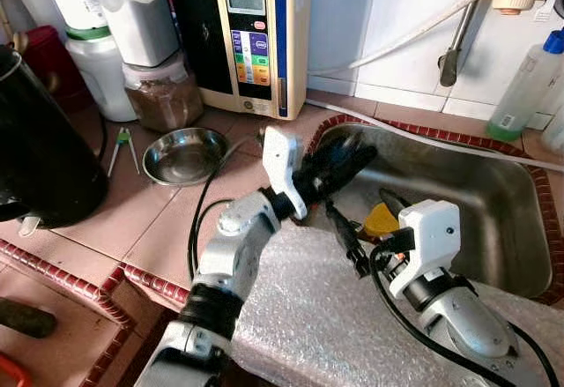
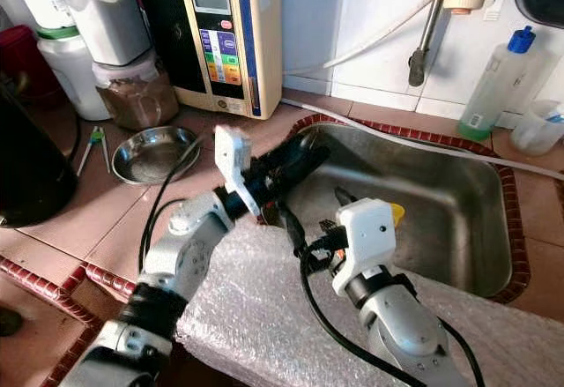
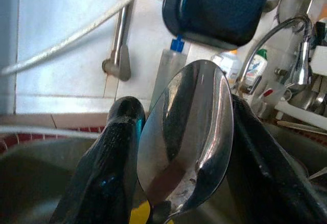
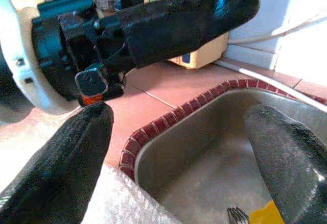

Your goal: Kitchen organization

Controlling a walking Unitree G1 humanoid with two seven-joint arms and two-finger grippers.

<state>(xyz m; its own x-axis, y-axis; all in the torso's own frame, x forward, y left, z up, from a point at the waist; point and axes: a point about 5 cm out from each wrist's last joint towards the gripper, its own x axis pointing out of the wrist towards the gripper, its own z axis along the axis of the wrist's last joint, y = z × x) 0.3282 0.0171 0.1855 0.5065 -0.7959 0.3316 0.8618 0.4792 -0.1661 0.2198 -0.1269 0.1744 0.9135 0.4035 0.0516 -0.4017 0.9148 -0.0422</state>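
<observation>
My left gripper (image 1: 345, 160) reaches over the left side of the steel sink (image 1: 467, 184). It is shut on a shiny metal spoon (image 3: 190, 132), whose bowl stands up between the two black fingers (image 3: 110, 152). My right gripper (image 1: 366, 228) hovers open just beside and below it, over the sink's front edge, with nothing between its fingers (image 4: 66, 157). In the right wrist view the left gripper (image 4: 189, 15) crosses close above. A yellow object (image 1: 381, 219) and a fork's tines (image 4: 236, 215) lie in the sink under the right gripper.
A steel bowl (image 1: 183, 153) sits on the tiled counter to the left, beside small tongs (image 1: 119, 147). Behind stand a water ioniser (image 1: 251, 34), a jar (image 1: 166, 96) and a black kettle (image 1: 40, 140). Bubble wrap (image 1: 308, 316) covers the front edge. A bottle (image 1: 524, 87) stands at the far right.
</observation>
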